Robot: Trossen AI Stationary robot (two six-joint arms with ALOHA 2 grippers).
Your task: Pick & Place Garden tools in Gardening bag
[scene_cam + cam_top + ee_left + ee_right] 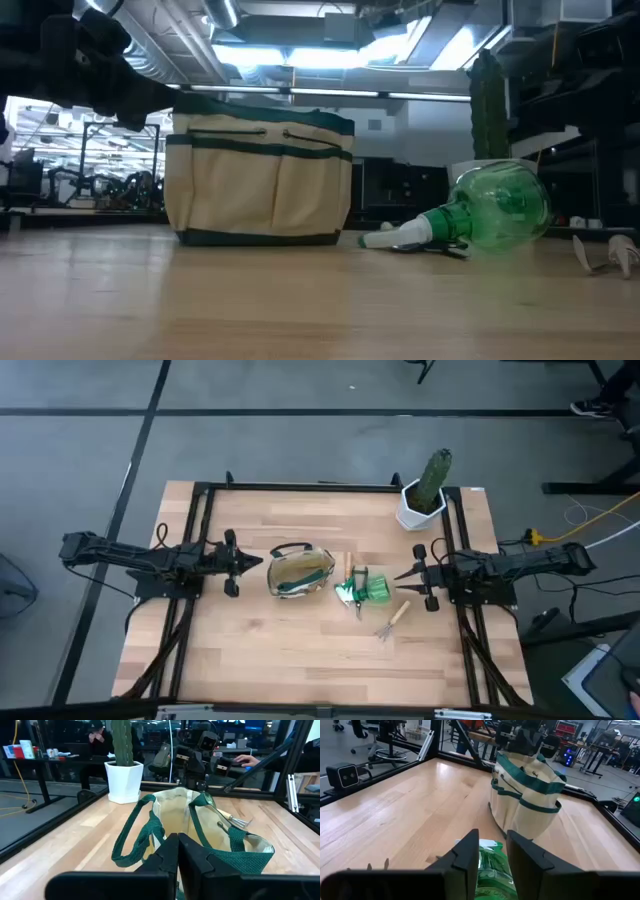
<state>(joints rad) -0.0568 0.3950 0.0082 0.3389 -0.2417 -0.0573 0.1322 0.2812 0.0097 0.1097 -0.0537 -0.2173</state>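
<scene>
The beige gardening bag (pixel 299 571) with dark green trim stands upright on its base at the table's middle, its mouth open; it also shows in the low view (pixel 260 180). A green plastic spray bottle (pixel 497 208) lies on its side right of the bag, among other green tools (pixel 360 590). A pronged fork with a pale wooden handle (pixel 392 619) lies on the table nearer the front. My left gripper (pixel 258 563) is shut, level, just left of the bag (pixel 200 827). My right gripper (pixel 400 573) is open, just right of the green bottle (pixel 492 870), apart from it.
A cactus in a white faceted pot (pixel 424 496) stands at the far right corner. A black frame (pixel 300 487) runs along the table's edges. Bare wood lies along the near edge (pixel 300 670). A person (pixel 97 732) sits beyond the table.
</scene>
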